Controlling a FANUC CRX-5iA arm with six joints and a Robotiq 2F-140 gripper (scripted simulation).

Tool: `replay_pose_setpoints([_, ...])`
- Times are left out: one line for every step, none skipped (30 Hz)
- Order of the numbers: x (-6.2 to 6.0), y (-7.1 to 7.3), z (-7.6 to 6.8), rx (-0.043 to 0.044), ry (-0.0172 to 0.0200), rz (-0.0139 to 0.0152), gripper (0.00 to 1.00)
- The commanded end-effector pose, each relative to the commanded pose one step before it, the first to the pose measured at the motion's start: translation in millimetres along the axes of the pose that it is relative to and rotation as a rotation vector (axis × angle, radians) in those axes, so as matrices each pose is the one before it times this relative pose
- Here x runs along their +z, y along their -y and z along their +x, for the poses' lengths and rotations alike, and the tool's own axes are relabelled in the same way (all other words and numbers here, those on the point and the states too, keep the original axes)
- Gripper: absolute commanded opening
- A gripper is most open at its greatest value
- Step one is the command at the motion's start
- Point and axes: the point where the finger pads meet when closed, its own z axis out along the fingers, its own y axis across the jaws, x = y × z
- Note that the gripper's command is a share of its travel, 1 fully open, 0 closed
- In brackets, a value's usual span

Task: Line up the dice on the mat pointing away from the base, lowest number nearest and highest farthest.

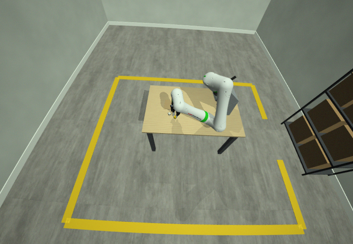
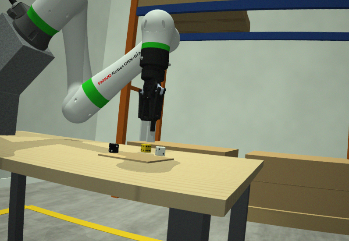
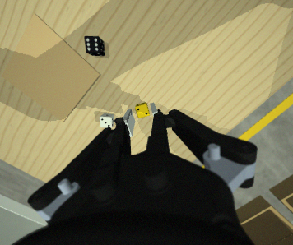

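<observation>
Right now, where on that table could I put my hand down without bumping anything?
The mat has no die on it; the black die sits just off one corner. The stretch of table between black die and yellow die has room too. Crowded: under the tool, where yellow die and white die sit close together.

A wooden table (image 1: 159,127) stands inside yellow floor tape (image 1: 182,229), with a shelf rack (image 1: 313,115) nearby.
</observation>
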Motion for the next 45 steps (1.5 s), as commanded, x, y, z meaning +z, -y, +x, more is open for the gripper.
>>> replay_pose_setpoints([-0.13, 0.01, -0.04, -0.00004, 0.00020, 0.00025, 0.25])
replay_pose_setpoints([0.00, 0.00, 0.00, 0.00000, 0.00000, 0.00000, 0.25])
replay_pose_setpoints([0.00, 0.00, 0.00, 0.00000, 0.00000, 0.00000, 0.25])
replay_pose_setpoints([0.00, 0.00, 0.00, 0.00000, 0.00000, 0.00000, 0.25])
replay_pose_setpoints([0.00, 0.00, 0.00, 0.00000, 0.00000, 0.00000, 0.25])
replay_pose_setpoints([0.00, 0.00, 0.00, 0.00000, 0.00000, 0.00000, 0.25])
replay_pose_setpoints([0.00, 0.00, 0.00, 0.00000, 0.00000, 0.00000, 0.25])
replay_pose_setpoints([0.00, 0.00, 0.00, 0.00000, 0.00000, 0.00000, 0.25])
replay_pose_setpoints([0.00, 0.00, 0.00, 0.00000, 0.00000, 0.00000, 0.25])
replay_pose_setpoints([0.00, 0.00, 0.00, 0.00000, 0.00000, 0.00000, 0.25])
replay_pose_setpoints([0.00, 0.00, 0.00, 0.00000, 0.00000, 0.00000, 0.25])
replay_pose_setpoints([0.00, 0.00, 0.00, 0.00000, 0.00000, 0.00000, 0.25])
replay_pose_setpoints([0.00, 0.00, 0.00, 0.00000, 0.00000, 0.00000, 0.25])
replay_pose_setpoints([0.00, 0.00, 0.00, 0.00000, 0.00000, 0.00000, 0.25])
replay_pose_setpoints([0.00, 0.00, 0.00, 0.00000, 0.00000, 0.00000, 0.25])
replay_pose_setpoints([0.00, 0.00, 0.00, 0.00000, 0.00000, 0.00000, 0.25])
replay_pose_setpoints([0.00, 0.00, 0.00, 0.00000, 0.00000, 0.00000, 0.25])
replay_pose_setpoints([0.00, 0.00, 0.00, 0.00000, 0.00000, 0.00000, 0.25])
replay_pose_setpoints([0.00, 0.00, 0.00, 0.00000, 0.00000, 0.00000, 0.25])
replay_pose_setpoints([0.00, 0.00, 0.00, 0.00000, 0.00000, 0.00000, 0.25])
replay_pose_setpoints([0.00, 0.00, 0.00, 0.00000, 0.00000, 0.00000, 0.25])
replay_pose_setpoints([0.00, 0.00, 0.00, 0.00000, 0.00000, 0.00000, 0.25])
replay_pose_setpoints([0.00, 0.00, 0.00, 0.00000, 0.00000, 0.00000, 0.25])
replay_pose_setpoints([0.00, 0.00, 0.00, 0.00000, 0.00000, 0.00000, 0.25])
replay_pose_setpoints([0.00, 0.00, 0.00, 0.00000, 0.00000, 0.00000, 0.25])
replay_pose_setpoints([0.00, 0.00, 0.00, 0.00000, 0.00000, 0.00000, 0.25])
replay_pose_setpoints([0.01, 0.00, 0.00, 0.00000, 0.00000, 0.00000, 0.25])
replay_pose_setpoints([0.07, 0.00, 0.00, 0.00000, 0.00000, 0.00000, 0.25])
replay_pose_setpoints([0.00, 0.00, 0.00, 0.00000, 0.00000, 0.00000, 0.25])
replay_pose_setpoints([0.00, 0.00, 0.00, 0.00000, 0.00000, 0.00000, 0.25])
replay_pose_setpoints([0.18, 0.00, 0.00, 0.00000, 0.00000, 0.00000, 0.25])
replay_pose_setpoints([0.32, 0.00, 0.00, 0.00000, 0.00000, 0.00001, 0.25])
replay_pose_setpoints([0.49, 0.00, 0.00, 0.00000, 0.00000, 0.00001, 0.25])
replay_pose_setpoints([0.67, 0.00, 0.00, 0.00000, 0.00000, 0.00000, 0.25])
replay_pose_setpoints([0.86, 0.00, 0.00, 0.00000, 0.00000, 0.00000, 0.25])
replay_pose_setpoints([1.05, 0.00, 0.00, 0.00000, 0.00000, -0.00001, 0.25])
replay_pose_setpoints([1.24, 0.00, 0.00, 0.00000, 0.00000, -0.00001, 0.25])
replay_pose_setpoints([1.42, 0.01, 0.00, -0.00001, 0.00000, 0.00001, 0.25])
replay_pose_setpoints([1.57, 0.00, 0.00, 0.00000, 0.00000, -0.00001, 0.25])
replay_pose_setpoints([1.70, 0.00, 0.00, 0.00000, 0.00000, 0.00000, 0.25])
replay_pose_setpoints([1.81, 0.00, 0.00, -0.00001, 0.00000, 0.00001, 0.25])
replay_pose_setpoints([1.88, -0.01, 0.00, 0.00001, 0.00001, -0.00002, 0.25])
replay_pose_setpoints([1.94, 0.01, 0.00, -0.00001, -0.00001, 0.00002, 0.25])
replay_pose_setpoints([1.94, 0.00, 0.00, 0.00001, 0.00000, -0.00001, 0.25])
replay_pose_setpoints([1.92, 0.00, 0.00, 0.00000, 0.00000, 0.00001, 0.25])
